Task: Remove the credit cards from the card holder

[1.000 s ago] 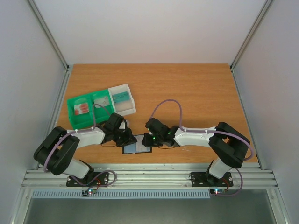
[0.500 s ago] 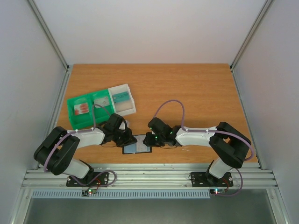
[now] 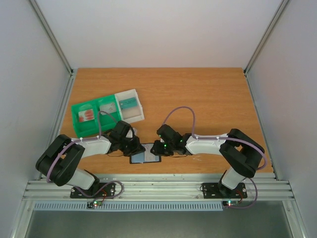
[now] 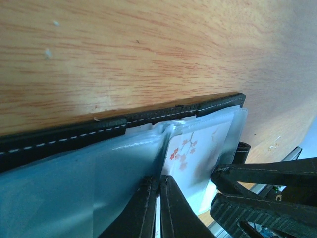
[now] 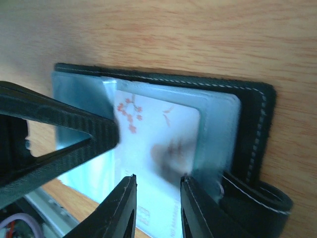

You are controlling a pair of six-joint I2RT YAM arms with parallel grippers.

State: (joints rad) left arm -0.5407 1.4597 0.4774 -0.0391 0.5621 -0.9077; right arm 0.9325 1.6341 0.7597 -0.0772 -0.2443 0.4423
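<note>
Black card holder lies open at the surface's near edge, pale-blue pockets up. Only the wrist views show the blossom print on its credit card. The left pincer pinches a pocket leaf; the right pincer stands narrowly parted over the card.

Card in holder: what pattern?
Card in the card holder: whitish, red blossom blotches; right wrist view.

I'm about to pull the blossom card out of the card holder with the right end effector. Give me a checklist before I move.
1. card holder open and flat on the table: ok.
2. left end effector shut on a pocket leaf, steadying the holder: ok.
3. right end effector lined up over the blossom card: ok.
4. Right jaws closed on the card: not ok, they stand apart either side of it.
5. Card free of its pocket: not ok, it lies mostly inside.
</note>
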